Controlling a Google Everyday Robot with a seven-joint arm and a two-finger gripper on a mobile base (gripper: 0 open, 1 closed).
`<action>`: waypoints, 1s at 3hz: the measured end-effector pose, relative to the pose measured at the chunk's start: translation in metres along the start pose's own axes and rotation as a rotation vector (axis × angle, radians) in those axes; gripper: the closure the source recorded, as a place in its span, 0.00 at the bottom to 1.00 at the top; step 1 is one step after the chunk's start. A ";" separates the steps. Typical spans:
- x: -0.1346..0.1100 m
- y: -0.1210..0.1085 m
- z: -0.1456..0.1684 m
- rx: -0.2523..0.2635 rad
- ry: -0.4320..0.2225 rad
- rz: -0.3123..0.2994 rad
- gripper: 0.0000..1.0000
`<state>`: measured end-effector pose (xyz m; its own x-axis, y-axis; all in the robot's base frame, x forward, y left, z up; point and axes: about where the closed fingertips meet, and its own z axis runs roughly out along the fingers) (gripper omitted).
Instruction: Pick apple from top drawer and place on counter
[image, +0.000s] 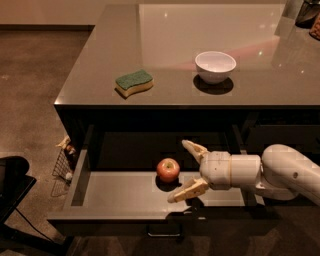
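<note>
White, rounded arm shells (290, 167) (tan seam at the wrist) carry a cream-fingered end effector (178, 171) over the top drawer (115, 192).

The pincer (179, 172), fingers spread, sits in the top drawer (115, 192) at the apple's (168, 169) 3 o'clock. Drawer floor at the apple's 9 o'clock lies bare. On the tabletop (165, 40), sponge (134, 82) and white bowl (215, 66) stand well apart, bare surface between.
</note>
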<state>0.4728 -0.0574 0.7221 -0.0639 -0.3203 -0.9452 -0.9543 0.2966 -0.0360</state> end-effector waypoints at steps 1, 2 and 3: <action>0.009 -0.014 0.034 -0.003 0.043 -0.005 0.00; 0.015 -0.046 0.060 0.023 0.072 -0.023 0.00; 0.028 -0.068 0.078 0.041 0.153 -0.043 0.00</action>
<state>0.5590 -0.0167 0.6730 -0.0698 -0.4662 -0.8819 -0.9447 0.3149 -0.0917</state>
